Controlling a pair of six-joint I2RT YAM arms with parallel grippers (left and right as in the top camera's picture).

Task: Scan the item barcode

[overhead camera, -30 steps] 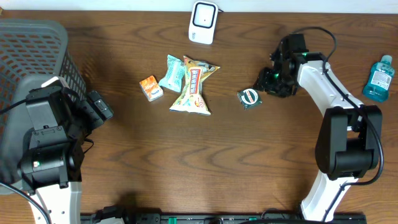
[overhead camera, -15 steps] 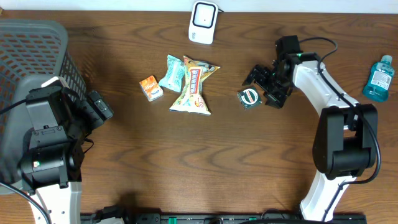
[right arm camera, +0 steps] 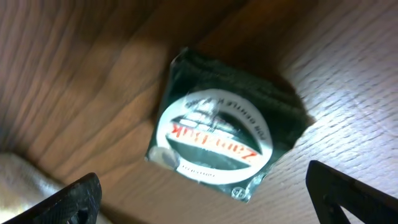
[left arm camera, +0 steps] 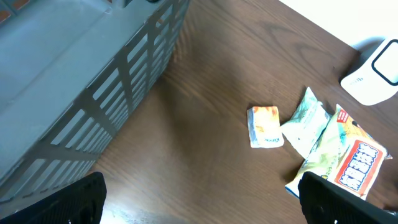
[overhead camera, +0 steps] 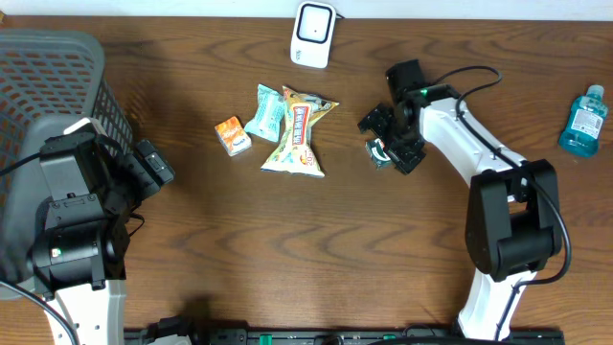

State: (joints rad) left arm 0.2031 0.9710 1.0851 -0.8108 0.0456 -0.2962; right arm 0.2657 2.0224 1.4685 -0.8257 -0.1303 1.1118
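Since a second ago the right arm has swung left across the table. Its right gripper, which stood narrower and just to the right of the green packet, is now spread wide directly over it. The packet itself has not shifted. It lies flat on the wood, just right of the snack bags and some way below the white scanner. The left arm has not moved; the left gripper hangs released beside the basket, holding nothing.

In the right wrist view the packet sits between the two fingertips, one to either side, and neither touches it as far as we can tell. It is a small squarish thing, dark green, with a round white label and blurred red lettering facing up. No barcode shows on this face, so we judge that the code is underneath or on an edge.

We judge the packet to be a light little box with some height. Its wrapper looks glossy and a little crinkled at the corners, so it is probably slippery, soft at the rim and firmer in the middle. We would take hold across two opposite edges, low against the wood and near the middle of each side so it does not pivot. That leaves both broad faces uncovered for turning toward the scanner. Its upright sides give the fingers something to bite, but it may skid rather than lift.
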